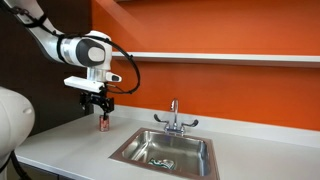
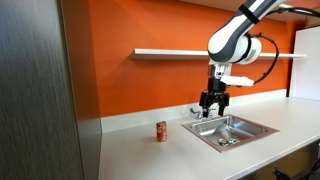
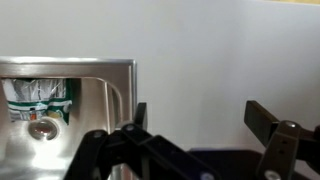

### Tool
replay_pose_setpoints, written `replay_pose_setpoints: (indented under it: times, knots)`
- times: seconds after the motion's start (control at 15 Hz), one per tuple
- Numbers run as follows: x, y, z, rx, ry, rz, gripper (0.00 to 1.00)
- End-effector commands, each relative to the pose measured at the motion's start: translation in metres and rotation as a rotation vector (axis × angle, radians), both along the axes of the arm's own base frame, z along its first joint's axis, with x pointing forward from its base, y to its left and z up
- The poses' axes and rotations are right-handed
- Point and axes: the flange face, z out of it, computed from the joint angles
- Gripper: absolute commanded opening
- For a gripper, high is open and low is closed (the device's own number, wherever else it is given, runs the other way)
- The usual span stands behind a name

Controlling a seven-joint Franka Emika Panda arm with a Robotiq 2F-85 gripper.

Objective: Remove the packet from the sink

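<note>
A green and white packet (image 3: 38, 95) lies on the floor of the steel sink (image 3: 105, 72), next to the drain; it also shows in both exterior views (image 1: 163, 160) (image 2: 227, 141). My gripper (image 1: 97, 104) (image 2: 213, 106) hangs in the air above the counter beside the sink's rim, well above the packet. In the wrist view the two fingers (image 3: 200, 120) stand wide apart with only bare counter between them. The gripper is open and empty.
A small red can (image 1: 101, 125) (image 2: 161, 131) stands on the white counter near the gripper. A chrome faucet (image 1: 174, 118) rises behind the sink (image 1: 165, 151). An orange wall with a shelf (image 2: 170, 52) is at the back. A dark panel (image 2: 35, 90) stands at one side.
</note>
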Motion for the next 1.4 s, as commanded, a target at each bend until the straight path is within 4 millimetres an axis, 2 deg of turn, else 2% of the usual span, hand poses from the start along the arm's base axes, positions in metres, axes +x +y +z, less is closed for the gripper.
replay_pose_setpoints:
  times: [0.0,0.27,0.87,1.13,1.33]
  knots:
    - [0.039,-0.036,-0.017,-0.045,-0.018,-0.052,1.0]
    - [0.063,-0.079,-0.038,-0.044,-0.022,-0.164,1.0]
    - [0.096,-0.169,-0.09,-0.065,0.018,-0.344,1.0]
    - [0.108,-0.196,-0.115,-0.076,0.064,-0.389,1.0]
    - [0.113,-0.207,-0.139,-0.08,0.1,-0.402,1.0]
